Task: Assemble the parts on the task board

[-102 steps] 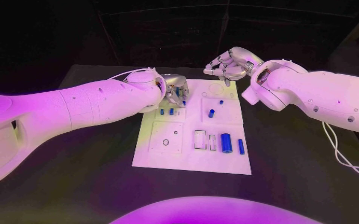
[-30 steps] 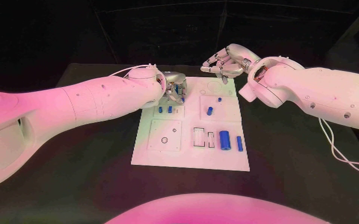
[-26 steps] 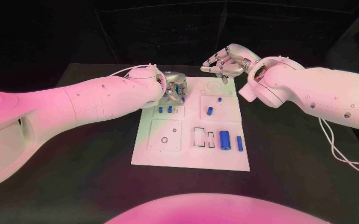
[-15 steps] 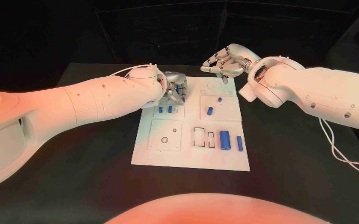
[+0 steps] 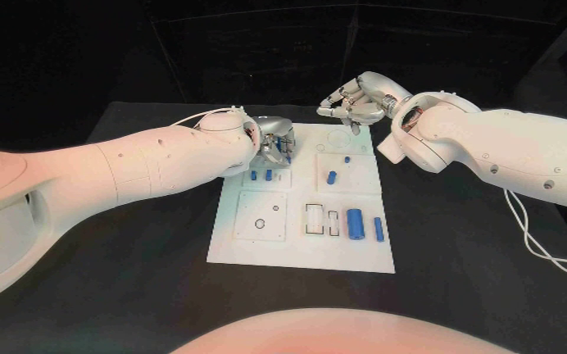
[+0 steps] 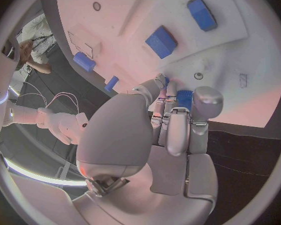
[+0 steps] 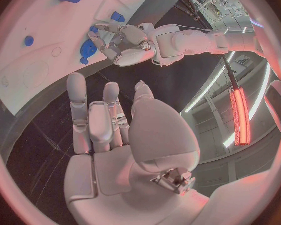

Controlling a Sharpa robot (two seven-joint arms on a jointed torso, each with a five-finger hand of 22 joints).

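Two robot hands are working at the far end of the board [image 5: 301,243], which is lying flat in the middle of the black bench [image 5: 142,280]. Left robot hand [image 5: 275,145] is hovering over the board's far left corner, fingers curled down, and is pinching a small blue part [image 6: 184,99] between fingertips; the left wrist view is showing this blue piece right at the tips of the fingers [image 6: 206,102], just above the white surface. Right robot hand [image 5: 358,102] is hanging in the air past the board's far edge, above the bench; its fingers [image 7: 81,110] are partly curled and a little apart in the right wrist view, nothing between them.

Parts on the board, head view: two short blue pegs [image 5: 261,175] are standing side by side just near the left robot hand. One blue cylinder [image 5: 332,178] is lying in the right-hand panel, with a tiny blue piece [image 5: 349,159] beyond it. Nearer the robot, a thick blue cylinder [image 5: 356,224] and a thin blue bar [image 5: 378,229] are lying side by side, beside rectangular slots [image 5: 315,217]. Near-left panel is showing a ring-shaped hole [image 5: 260,224] and a small dot hole.
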